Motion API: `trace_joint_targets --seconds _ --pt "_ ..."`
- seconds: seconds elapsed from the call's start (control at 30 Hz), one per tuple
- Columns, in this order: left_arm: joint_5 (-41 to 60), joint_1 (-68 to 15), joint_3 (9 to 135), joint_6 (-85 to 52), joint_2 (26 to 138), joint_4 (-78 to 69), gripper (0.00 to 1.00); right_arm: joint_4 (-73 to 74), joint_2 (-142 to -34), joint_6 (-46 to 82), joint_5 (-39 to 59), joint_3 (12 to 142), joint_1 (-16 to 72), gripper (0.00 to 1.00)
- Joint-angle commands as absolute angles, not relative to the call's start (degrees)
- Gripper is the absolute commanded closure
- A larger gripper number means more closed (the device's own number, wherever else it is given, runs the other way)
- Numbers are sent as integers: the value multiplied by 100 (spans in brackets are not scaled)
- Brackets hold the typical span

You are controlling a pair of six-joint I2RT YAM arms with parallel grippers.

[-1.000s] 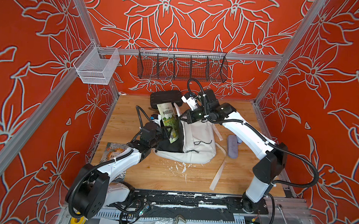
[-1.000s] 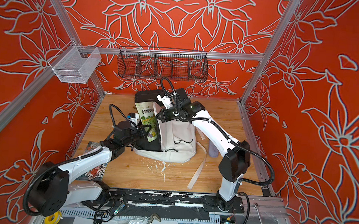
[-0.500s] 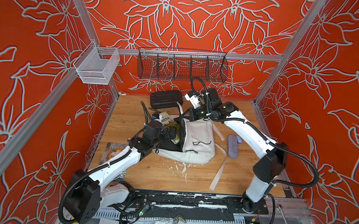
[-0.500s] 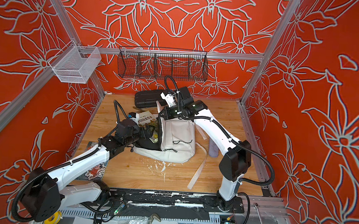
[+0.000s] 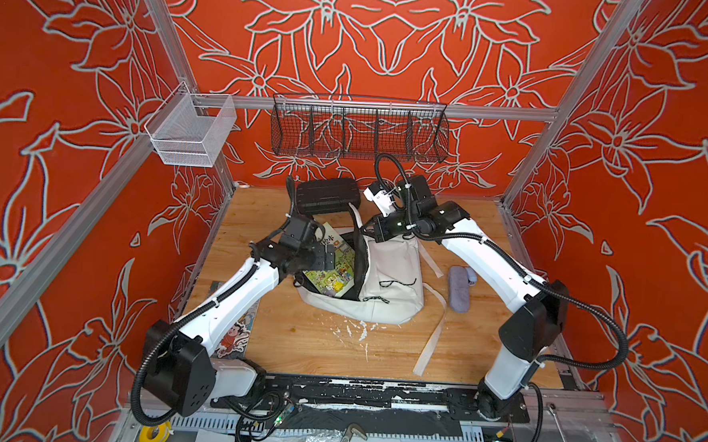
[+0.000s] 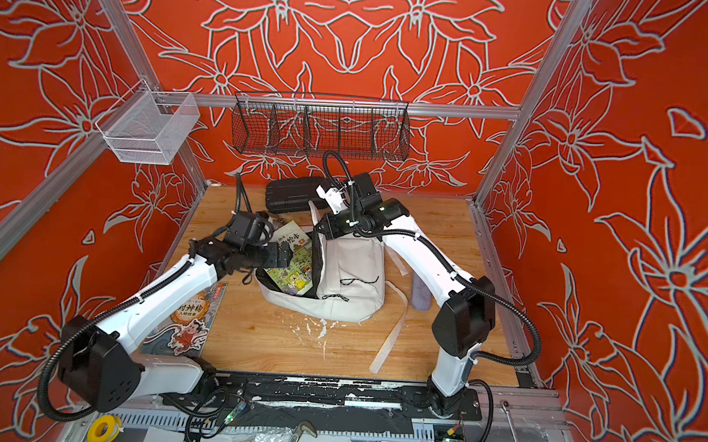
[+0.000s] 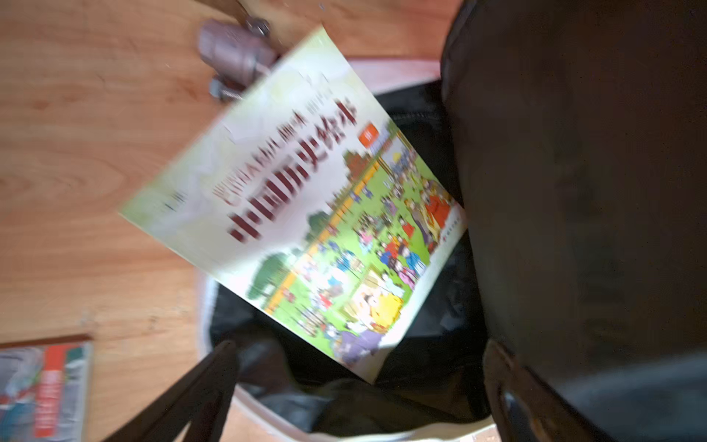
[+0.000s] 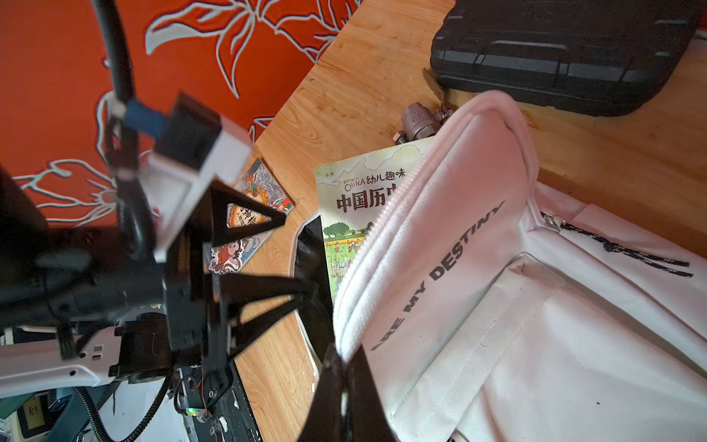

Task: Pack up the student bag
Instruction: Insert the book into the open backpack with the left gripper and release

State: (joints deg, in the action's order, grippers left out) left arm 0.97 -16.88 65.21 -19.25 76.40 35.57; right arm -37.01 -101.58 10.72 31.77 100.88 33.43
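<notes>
Picture book (image 7: 298, 229) sits half in the student bag (image 8: 497, 325), right gripper (image 8: 342, 356) pinching its rim, left gripper (image 8: 294, 254) spread empty; second book (image 6: 189, 321) at eight o'clock lies unpacked

The student bag (image 8: 535, 344) is matt white woven cloth with a dark, faintly shiny lining; the book (image 7: 306, 214) in its mouth has a glossy paper cover. At its eleven o'clock sits a ribbed matt black plastic case (image 8: 554, 49); the table (image 5: 316, 345) is smooth grained wood.
</notes>
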Motion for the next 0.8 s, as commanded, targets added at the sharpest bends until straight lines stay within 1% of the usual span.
trace_joint_targets --seconds 0.0,0.17,0.33,0.4,0.47,0.57,0.63,0.77 --pt "908 -1079 6897 -1271 7974 4238 3 -3554 -10003 871 3215 9944 3313 100" --pt "1409 -596 7517 -619 8845 4625 8 -3552 -9989 732 3282 9967 3313 100" --pt "1789 -158 7888 -389 9698 4654 13 -3551 -9913 589 3366 9959 3321 100" --pt "1905 -30 7998 -394 9943 4641 16 -3575 -9872 529 3375 9960 3322 100" --pt "1653 -22 8091 -362 10092 4641 16 -3602 -9844 469 3349 9965 3316 100" --pt "1343 -5 8046 -258 10065 4457 12 -3677 -9843 416 3348 10017 3318 100" --pt "1367 37 8061 -205 10112 4369 9 -3717 -9849 387 3387 10050 3321 100" --pt "1690 160 8414 -73 10628 4564 9 -3729 -9822 330 3480 10059 3317 100"
